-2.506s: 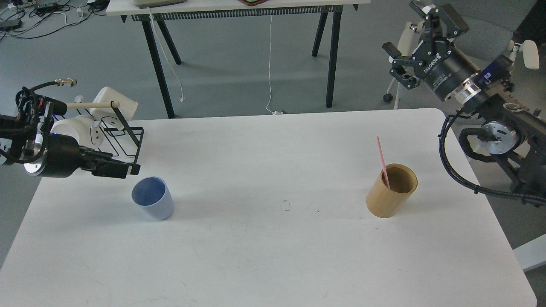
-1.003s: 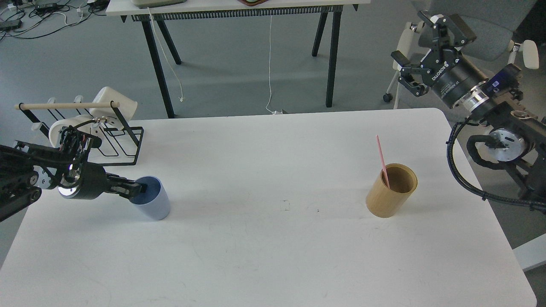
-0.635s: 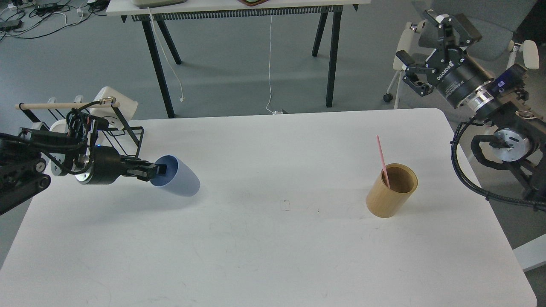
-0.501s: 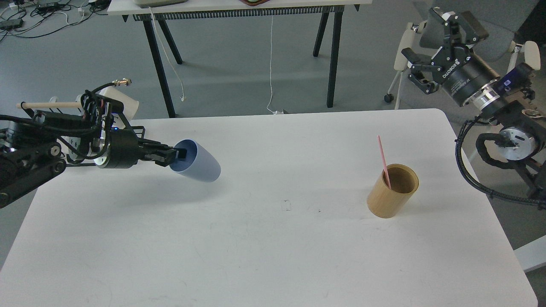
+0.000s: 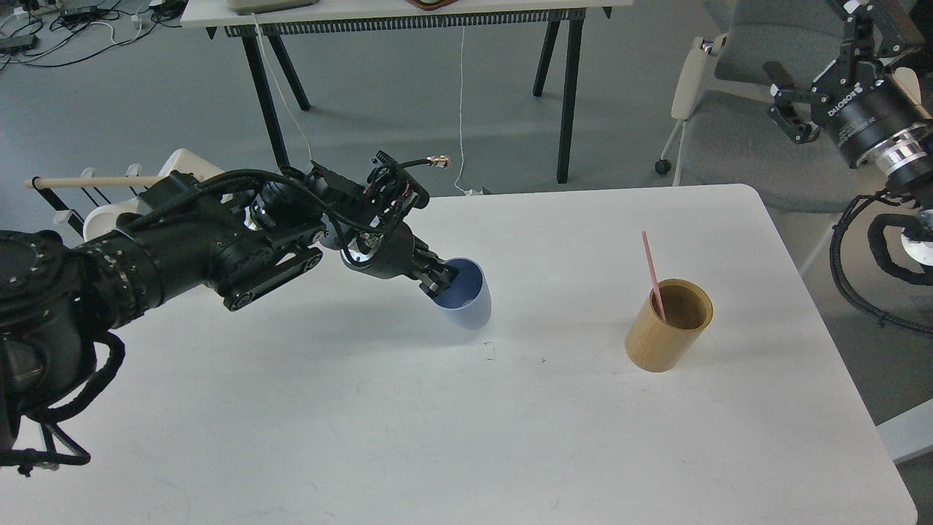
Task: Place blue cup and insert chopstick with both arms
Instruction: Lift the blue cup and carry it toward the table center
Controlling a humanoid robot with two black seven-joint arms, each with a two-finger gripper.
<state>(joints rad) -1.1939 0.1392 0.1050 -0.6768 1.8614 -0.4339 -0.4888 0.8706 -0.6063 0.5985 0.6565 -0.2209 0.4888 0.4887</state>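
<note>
The pale blue cup (image 5: 466,299) stands nearly upright near the table's middle. My left gripper (image 5: 439,279) is shut on its near-left rim, one finger inside the cup. The thin pink chopstick (image 5: 651,271) leans in the tan wooden cylinder (image 5: 668,325) on the right side of the table. My right gripper (image 5: 816,65) is open and empty, raised beyond the table's far right corner, well away from the chopstick.
A black wire rack (image 5: 65,197) with white mugs (image 5: 186,166) and a pale wooden rod (image 5: 95,181) stands at the table's far left edge. A grey chair (image 5: 736,131) stands behind the right corner. A second table (image 5: 408,14) stands farther back.
My left gripper closed on the blue cup at the left, lifted and tilted it, then carried it right to the table's middle, where it is nearly upright. My right gripper drifted right and up.
</note>
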